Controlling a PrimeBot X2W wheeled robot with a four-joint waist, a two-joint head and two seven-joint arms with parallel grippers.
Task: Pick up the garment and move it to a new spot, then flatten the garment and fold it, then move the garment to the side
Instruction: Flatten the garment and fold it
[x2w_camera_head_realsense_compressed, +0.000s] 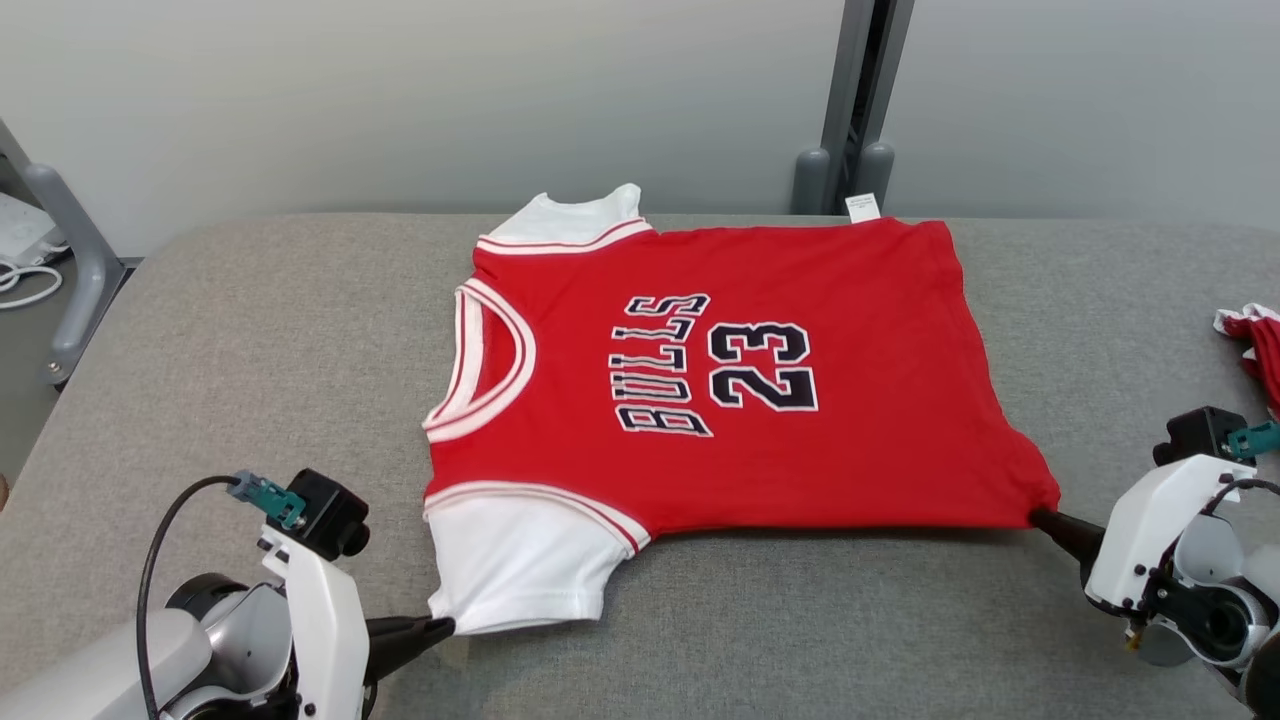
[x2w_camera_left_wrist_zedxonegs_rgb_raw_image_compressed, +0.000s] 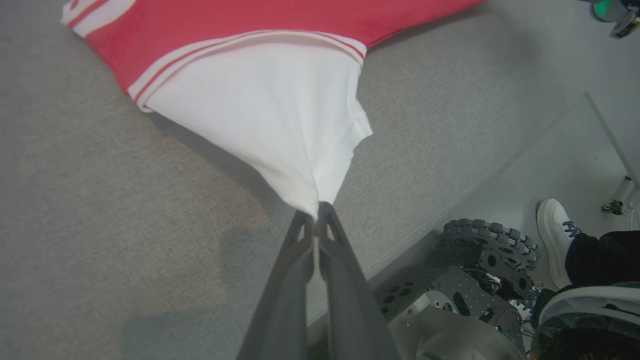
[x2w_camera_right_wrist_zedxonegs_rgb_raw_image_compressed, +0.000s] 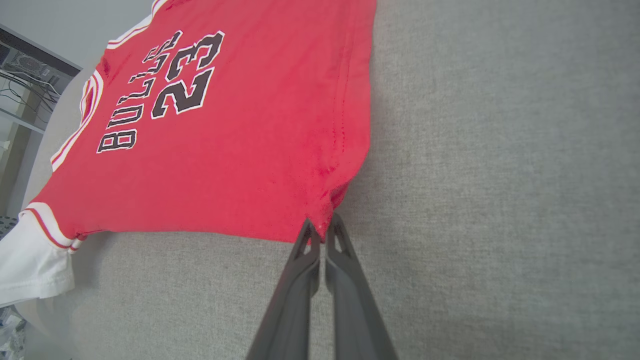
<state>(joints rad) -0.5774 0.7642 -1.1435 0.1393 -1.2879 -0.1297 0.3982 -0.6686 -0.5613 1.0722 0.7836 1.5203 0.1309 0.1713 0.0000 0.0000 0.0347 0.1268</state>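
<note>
Shirt (x2w_camera_head_realsense_compressed: 720, 400) lies spread flat, front up, on the grey table (x2w_camera_head_realsense_compressed: 250, 350). Left end effector (x2w_camera_head_realsense_compressed: 445, 628) is clamped on its white sleeve (x2w_camera_head_realsense_compressed: 520, 550), right end effector (x2w_camera_head_realsense_compressed: 1040, 517) on its red hem corner (x2w_camera_head_realsense_compressed: 1015, 485).

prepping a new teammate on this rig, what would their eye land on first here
The red jersey with BULLS 23 in black, spread flat across the middle of the grey table, grabs the eye first. Next, it is pinched at two near corners: the left gripper has its jaws shut on the white sleeve, the right gripper on the red hem corner. A red and white cloth lies at the table's right edge.
</note>
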